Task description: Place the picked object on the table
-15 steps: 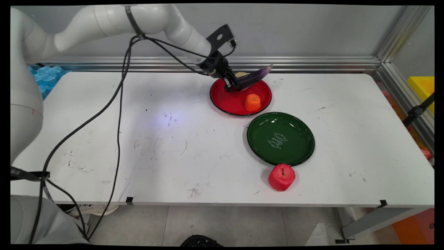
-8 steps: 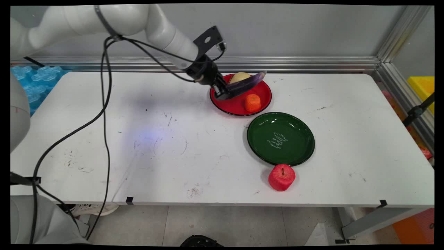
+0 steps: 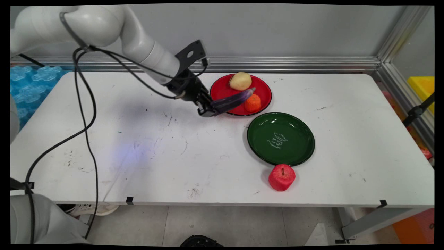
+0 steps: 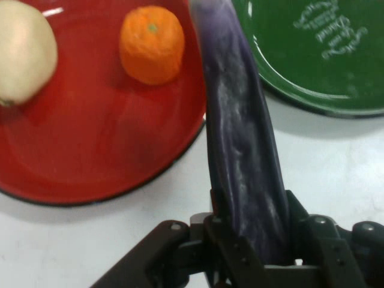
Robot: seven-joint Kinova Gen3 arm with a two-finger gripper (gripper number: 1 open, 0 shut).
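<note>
My gripper [image 3: 208, 110] is clamped on a purple eggplant [image 3: 231, 100]. I hold it above the red plate's [image 3: 222, 91] near rim, beside the orange [image 3: 253, 102].

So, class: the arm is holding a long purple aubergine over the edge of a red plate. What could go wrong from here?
1. The hand grips the long purple aubergine at one end only; it may tilt or slip out.
2. Its free tip hangs close to the small orange fruit on the round red plate; swinging could knock it.
</note>
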